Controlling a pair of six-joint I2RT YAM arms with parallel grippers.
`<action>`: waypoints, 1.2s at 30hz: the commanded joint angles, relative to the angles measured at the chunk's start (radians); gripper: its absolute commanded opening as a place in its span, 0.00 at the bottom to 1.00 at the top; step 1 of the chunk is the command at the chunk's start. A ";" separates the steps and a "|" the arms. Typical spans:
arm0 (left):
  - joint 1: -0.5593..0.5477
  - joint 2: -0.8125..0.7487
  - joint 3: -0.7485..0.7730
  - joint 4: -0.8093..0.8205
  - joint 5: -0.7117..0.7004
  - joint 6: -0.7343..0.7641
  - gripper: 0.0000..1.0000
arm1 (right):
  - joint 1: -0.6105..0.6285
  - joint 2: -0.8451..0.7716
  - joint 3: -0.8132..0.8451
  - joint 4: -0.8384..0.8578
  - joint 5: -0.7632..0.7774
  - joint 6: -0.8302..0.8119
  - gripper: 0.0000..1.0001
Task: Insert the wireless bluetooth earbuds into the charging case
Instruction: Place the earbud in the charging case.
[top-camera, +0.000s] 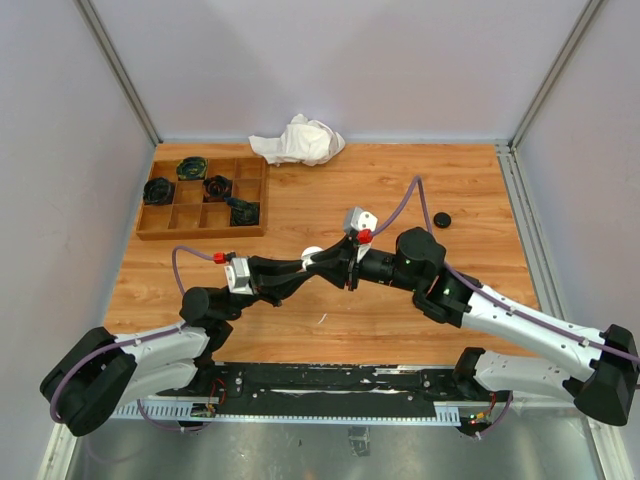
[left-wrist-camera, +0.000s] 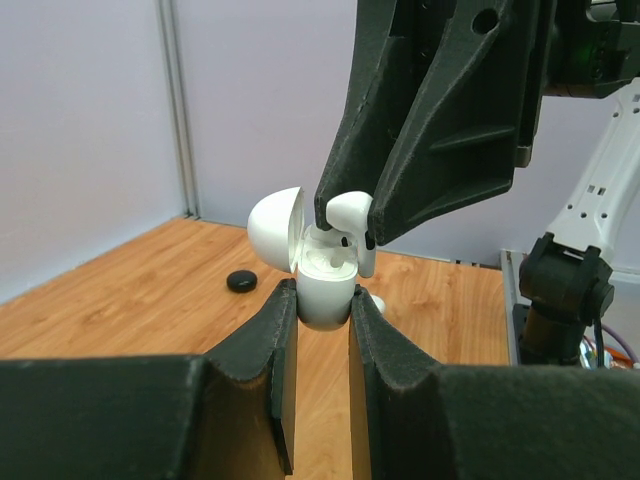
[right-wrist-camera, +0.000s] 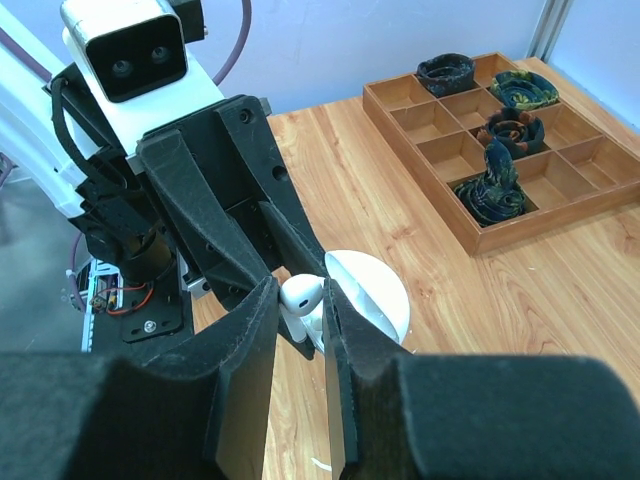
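My left gripper is shut on a white round charging case with its lid open, held above the table. My right gripper is shut on a white stemmed earbud and holds it right over the case's open top; the earbud also shows in the left wrist view. In the top view the two grippers meet near the table's middle, with the white case just showing. The case lid lies just behind the tips of my right fingers.
A wooden divided tray with dark coiled items stands at the back left. A crumpled white cloth lies at the back. A small black puck sits on the right. A thin white sliver lies near the front.
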 joint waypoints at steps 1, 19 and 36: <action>-0.005 0.003 0.011 0.049 0.006 0.002 0.00 | 0.015 -0.022 -0.014 0.056 0.025 -0.011 0.24; -0.005 0.007 0.008 0.055 0.016 -0.003 0.00 | 0.015 -0.027 -0.030 0.086 0.043 -0.013 0.24; -0.005 -0.012 0.002 0.071 0.009 -0.013 0.00 | 0.015 -0.015 -0.058 0.073 0.074 -0.022 0.25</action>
